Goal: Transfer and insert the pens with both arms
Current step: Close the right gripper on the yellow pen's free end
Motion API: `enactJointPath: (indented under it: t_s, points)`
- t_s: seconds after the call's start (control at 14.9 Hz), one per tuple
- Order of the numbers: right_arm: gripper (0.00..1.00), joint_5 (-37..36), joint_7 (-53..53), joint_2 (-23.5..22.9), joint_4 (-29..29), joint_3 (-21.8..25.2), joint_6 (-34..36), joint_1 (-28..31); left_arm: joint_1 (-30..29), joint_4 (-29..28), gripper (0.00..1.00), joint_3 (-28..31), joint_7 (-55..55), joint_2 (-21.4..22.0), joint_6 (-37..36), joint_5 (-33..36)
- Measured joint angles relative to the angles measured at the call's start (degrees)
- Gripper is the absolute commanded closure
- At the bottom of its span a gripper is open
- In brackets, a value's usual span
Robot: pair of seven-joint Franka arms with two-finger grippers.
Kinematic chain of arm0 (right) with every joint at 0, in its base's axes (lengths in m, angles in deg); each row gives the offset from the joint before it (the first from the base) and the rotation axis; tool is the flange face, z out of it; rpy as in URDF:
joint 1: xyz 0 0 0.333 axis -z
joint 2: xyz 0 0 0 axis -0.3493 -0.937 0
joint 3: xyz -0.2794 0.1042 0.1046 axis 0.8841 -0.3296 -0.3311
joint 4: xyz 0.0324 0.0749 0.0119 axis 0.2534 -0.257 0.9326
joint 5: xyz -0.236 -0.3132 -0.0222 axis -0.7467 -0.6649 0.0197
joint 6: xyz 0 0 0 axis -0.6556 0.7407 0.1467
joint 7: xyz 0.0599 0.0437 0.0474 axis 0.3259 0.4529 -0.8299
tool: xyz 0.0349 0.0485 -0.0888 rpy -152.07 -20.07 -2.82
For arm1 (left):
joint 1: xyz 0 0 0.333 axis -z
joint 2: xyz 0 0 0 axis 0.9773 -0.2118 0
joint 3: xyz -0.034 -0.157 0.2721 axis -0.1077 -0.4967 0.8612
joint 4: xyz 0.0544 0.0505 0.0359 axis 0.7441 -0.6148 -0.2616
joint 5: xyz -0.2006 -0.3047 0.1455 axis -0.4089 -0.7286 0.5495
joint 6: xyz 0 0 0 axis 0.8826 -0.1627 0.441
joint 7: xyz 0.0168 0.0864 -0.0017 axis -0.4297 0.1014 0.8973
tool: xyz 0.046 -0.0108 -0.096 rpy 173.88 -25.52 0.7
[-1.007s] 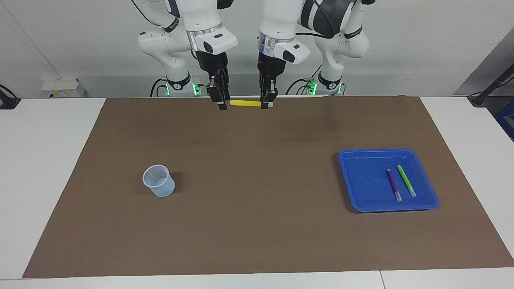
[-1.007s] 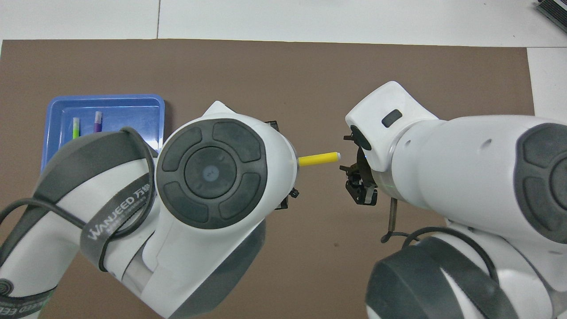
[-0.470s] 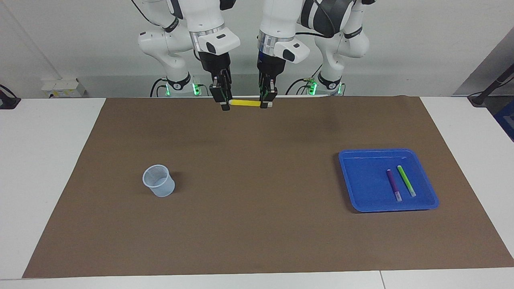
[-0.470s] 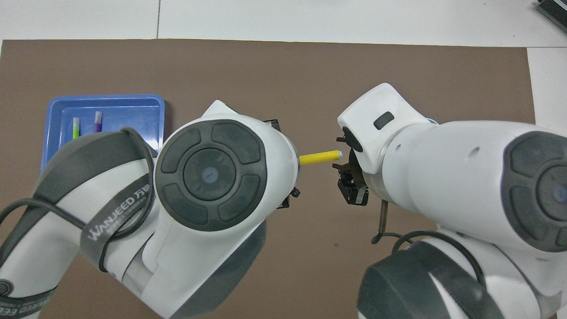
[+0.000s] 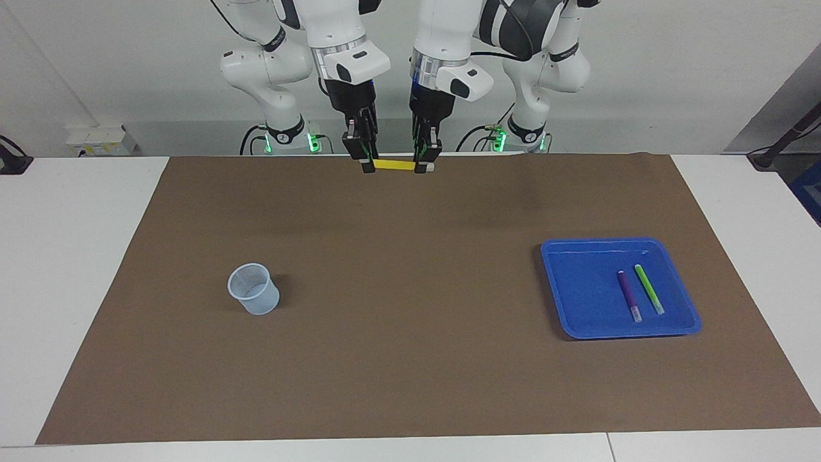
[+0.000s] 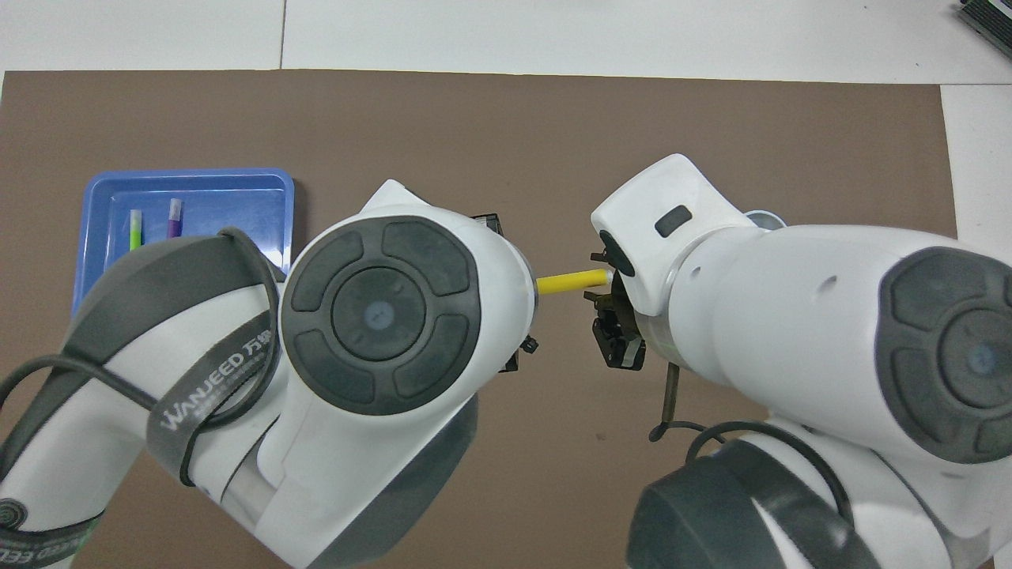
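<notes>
A yellow pen (image 5: pixel 394 165) (image 6: pixel 569 282) hangs level in the air well over the brown mat. My left gripper (image 5: pixel 424 168) is shut on its white-capped end; in the overhead view the left arm's wrist hides that grip. My right gripper (image 5: pixel 367 168) has come to the pen's other end, and that end shows from above, just at the right wrist's edge. Whether it grips the pen does not show. A purple pen (image 5: pixel 628 295) (image 6: pixel 174 219) and a green pen (image 5: pixel 649 289) (image 6: pixel 136 229) lie side by side in the blue tray (image 5: pixel 603 242) (image 6: pixel 190 175).
A clear plastic cup (image 5: pixel 253 289) stands upright on the brown mat (image 5: pixel 410 359) toward the right arm's end of the table; from above only its rim (image 6: pixel 765 216) peeks past the right arm. The blue tray sits toward the left arm's end.
My right gripper has moved sideways toward the left gripper and now sits at the yellow pen's free end. The left gripper and the pen have stayed in place.
</notes>
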Motion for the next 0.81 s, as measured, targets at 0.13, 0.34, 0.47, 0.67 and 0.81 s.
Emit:
enactJointPath:
  t_s: [0.13, 0.34, 0.47, 0.67, 0.81]
  points:
    - [0.71, 0.0, 0.0, 0.0, 0.0, 0.0, 0.0, 0.0, 0.0, 0.0, 1.0, 0.0, 0.0, 0.0, 0.0, 0.0]
    - [0.78, 0.0, 0.0, 0.0, -0.1, 0.0, -0.1, 0.0, 0.0, 0.0, 1.0, 0.0, 0.0, 0.0, 0.2, 0.0]
    - [0.9, 0.0, 0.0, -0.1, -0.2, 0.0, -0.3, 0.0, 0.0, 0.0, 1.0, 0.0, 0.0, 0.0, 0.6, 0.5]
    - [0.99, -0.1, -0.1, -0.2, -0.3, 0.1, -0.4, 0.0, 0.1, 0.0, 1.0, -0.1, -0.6, -0.1, 1.1, 1.7]
    - [1.0, -0.1, -0.1, -0.2, -0.3, 0.2, -0.4, 0.0, 0.2, 0.0, 1.0, -0.1, -0.7, -0.1, 1.3, 1.9]
